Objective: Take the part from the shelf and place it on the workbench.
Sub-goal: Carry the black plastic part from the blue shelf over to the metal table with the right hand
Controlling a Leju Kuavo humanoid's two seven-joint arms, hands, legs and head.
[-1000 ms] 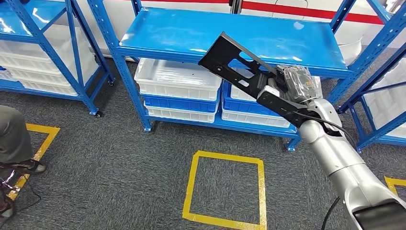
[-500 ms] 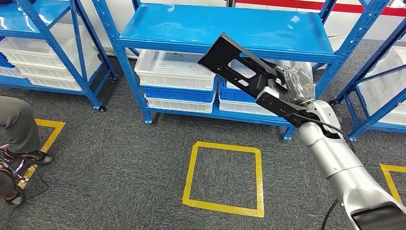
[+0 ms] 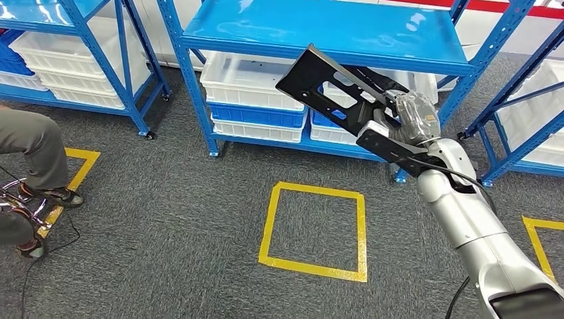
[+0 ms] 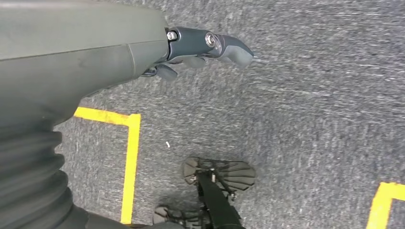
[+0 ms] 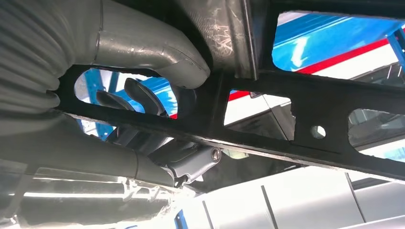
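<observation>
My right hand [image 3: 409,118] grips a flat black metal part [image 3: 332,86] with cut-out slots, held up in the air in front of the blue shelf [image 3: 319,30]. The part slants up and to the left from the hand. In the right wrist view the thumb [image 5: 157,50] presses on the part's black frame [image 5: 267,95] and dark fingers curl through a slot. My left hand [image 4: 200,45] hangs over the grey carpet with its fingers stretched out, holding nothing.
White and blue bins [image 3: 256,100] sit on the lower shelf level. More blue racks stand left [image 3: 80,40] and right [image 3: 525,100]. Yellow tape marks a square [image 3: 316,229] on the carpet. A person's legs and shoes [image 3: 40,159] are at the left.
The whole view has shifted: the shelves and floor square slid up, so the camera moved. The part stays in my right hand at the same pose.
</observation>
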